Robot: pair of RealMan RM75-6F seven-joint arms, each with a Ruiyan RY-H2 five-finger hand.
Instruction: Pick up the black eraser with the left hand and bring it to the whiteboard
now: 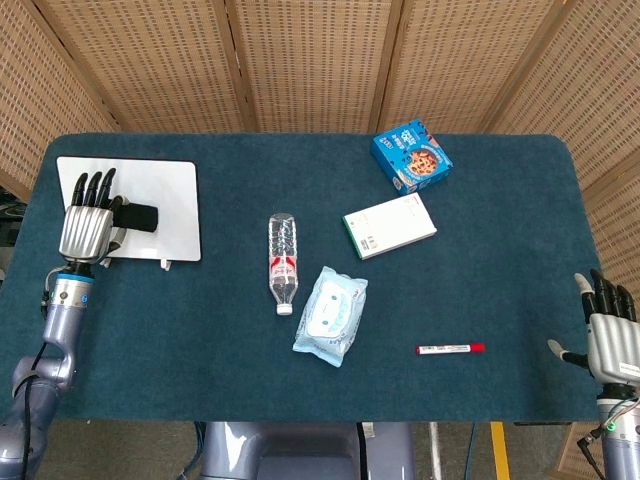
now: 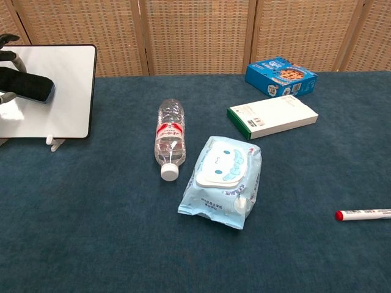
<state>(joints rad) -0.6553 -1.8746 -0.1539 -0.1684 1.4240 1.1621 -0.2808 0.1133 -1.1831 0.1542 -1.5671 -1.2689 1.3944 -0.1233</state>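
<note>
Black and blocky, the eraser (image 1: 140, 217) sits in the left hand's (image 1: 86, 226) grip right in front of the propped-up white whiteboard (image 1: 170, 205), long side pointing across it, while the right hand (image 1: 612, 340) waits empty, fingers apart.

This looks like a staged robot test area in a lab or demo room, not a home. A counter (image 1: 500, 300) covered in dark blue felt stands before folding woven-rattan screens (image 1: 310, 60) that wall off the background. Unrelated everyday goods lie spread well apart on it: a whiteboard (image 1: 160, 205), a water bottle (image 1: 283, 262), a wipes pack (image 1: 331, 314), a cookie box (image 1: 412, 156), a white box (image 1: 389, 225) and a red marker (image 1: 450, 348).
</note>
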